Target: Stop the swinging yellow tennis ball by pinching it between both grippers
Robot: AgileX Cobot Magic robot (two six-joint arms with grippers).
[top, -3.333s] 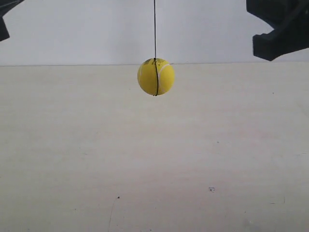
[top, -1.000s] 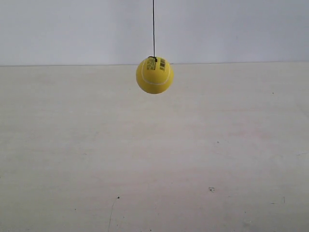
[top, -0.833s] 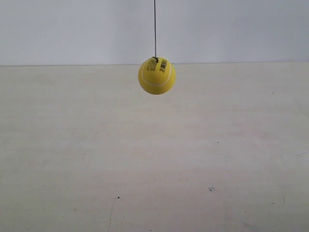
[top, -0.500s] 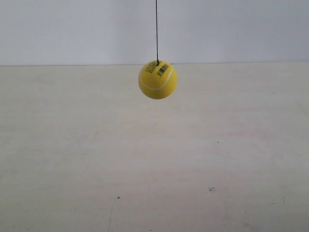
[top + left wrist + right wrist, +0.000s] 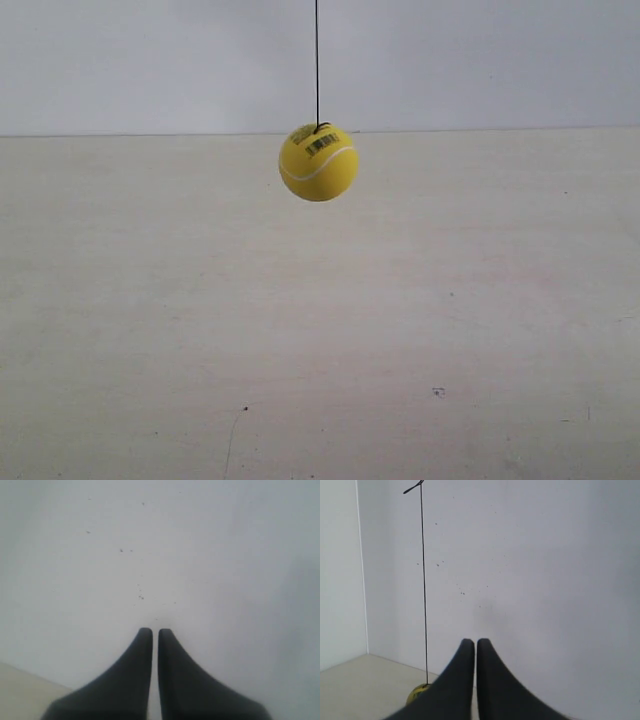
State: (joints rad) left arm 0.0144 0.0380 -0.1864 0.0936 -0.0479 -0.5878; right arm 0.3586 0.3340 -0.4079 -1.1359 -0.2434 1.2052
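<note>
The yellow tennis ball (image 5: 318, 161) hangs on a thin dark string (image 5: 317, 60) above the pale table, its barcode print and white seam facing the exterior camera. No arm shows in the exterior view. In the right wrist view a sliver of the ball (image 5: 417, 693) peeks out beside my right gripper (image 5: 472, 642), whose black jaws are shut with nothing between them; the string (image 5: 424, 590) runs up from it. My left gripper (image 5: 151, 631) is shut too, pointing at a bare white wall, and the ball is out of that view.
A pale wooden tabletop (image 5: 320, 330) fills the lower exterior view, meeting a white wall (image 5: 480, 60) behind. The string hangs in front of the wall, its top out of view. A wall corner (image 5: 361, 570) shows in the right wrist view.
Both grippers, seen at the exterior view's top corners 3.3 s ago, have left that view. The ball has turned on its string, swung slightly right, then back left.
</note>
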